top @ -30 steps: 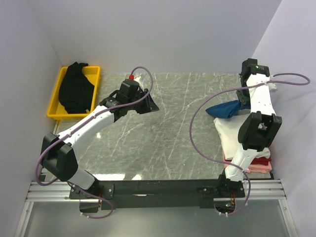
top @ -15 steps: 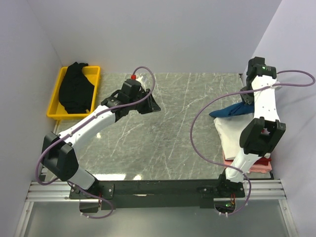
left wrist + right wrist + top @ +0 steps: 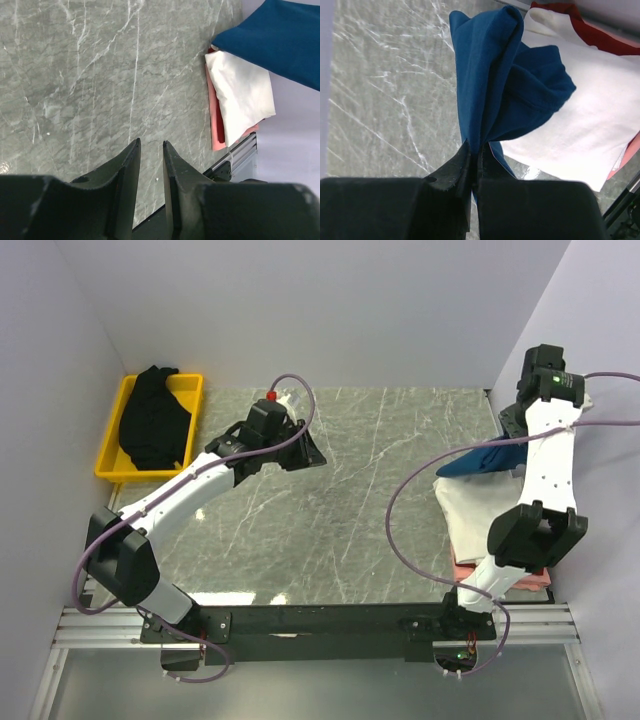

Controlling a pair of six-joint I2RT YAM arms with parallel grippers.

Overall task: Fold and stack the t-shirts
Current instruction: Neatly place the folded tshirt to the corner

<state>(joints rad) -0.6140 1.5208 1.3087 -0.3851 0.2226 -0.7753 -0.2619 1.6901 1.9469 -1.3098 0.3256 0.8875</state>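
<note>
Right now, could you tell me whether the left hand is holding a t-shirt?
No, the left hand hangs over the bare marble table with nothing between its fingers.

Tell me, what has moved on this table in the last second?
The right gripper, shut on the dark blue t-shirt, swung toward the right wall, carrying the shirt rightward over the folded white t-shirt. Nothing was let go. The left gripper stayed in place above the table, and the black t-shirt lay untouched in the yellow tray.
</note>
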